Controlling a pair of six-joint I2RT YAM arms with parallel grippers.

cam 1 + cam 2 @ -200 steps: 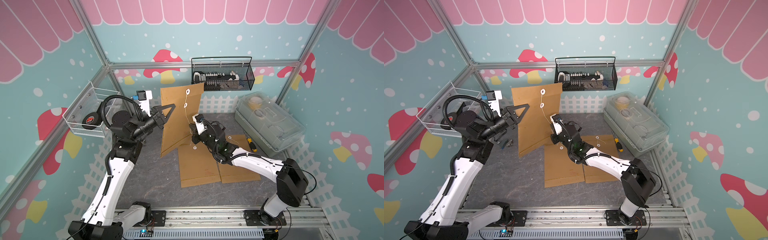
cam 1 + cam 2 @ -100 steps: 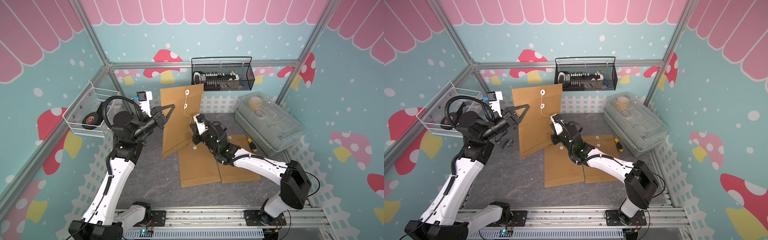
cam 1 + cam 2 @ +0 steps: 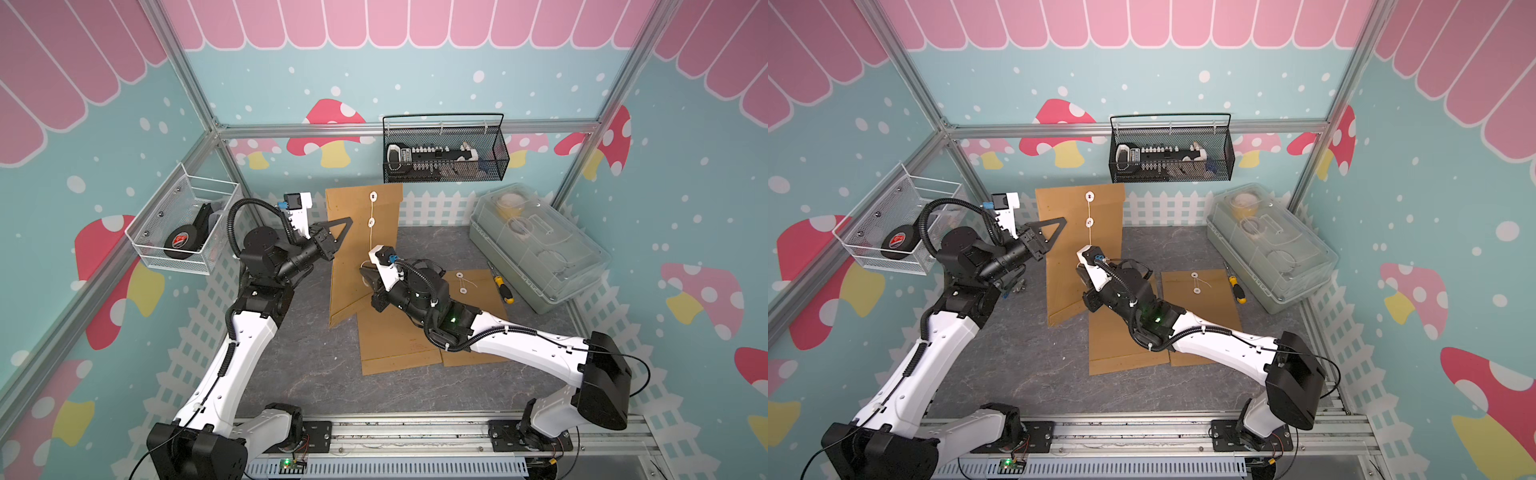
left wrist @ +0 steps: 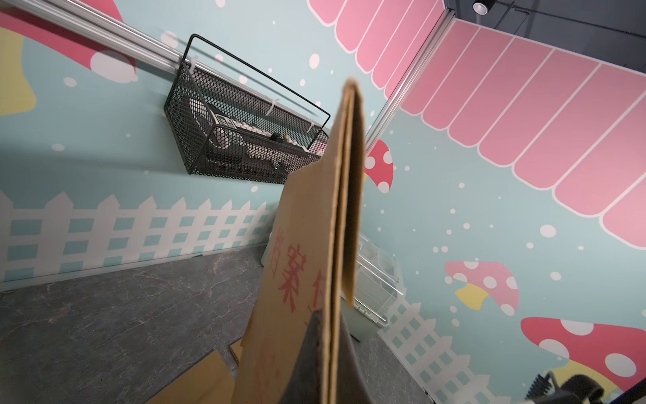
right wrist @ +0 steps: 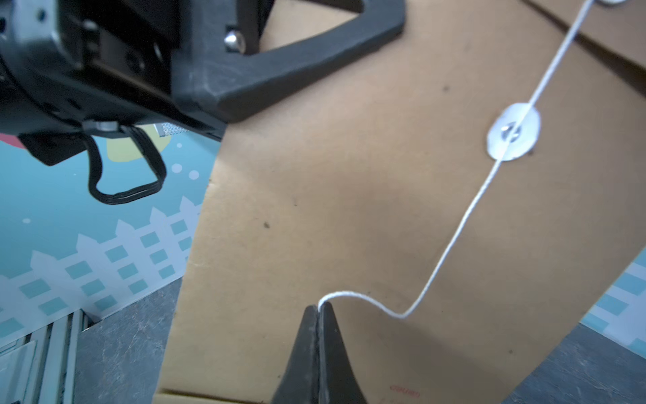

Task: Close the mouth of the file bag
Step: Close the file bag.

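Grey tabletop (image 3: 311, 365), mushroom-wall booth. File bag (image 3: 347, 282) stands upright near back-centre. L claw (image 4: 330, 316) is clamped on its side edge, steadying it. String (image 5: 465, 217) runs from the flap past the lower disc (image 5: 513, 131) to R claw (image 5: 318, 307), tips pinched together on the end, some slack. Step, prob.: tie-off. Next calls for taking up slack & circling the disc w/o dragging bag. Spare bags (image 3: 395, 345) lie flat beside.
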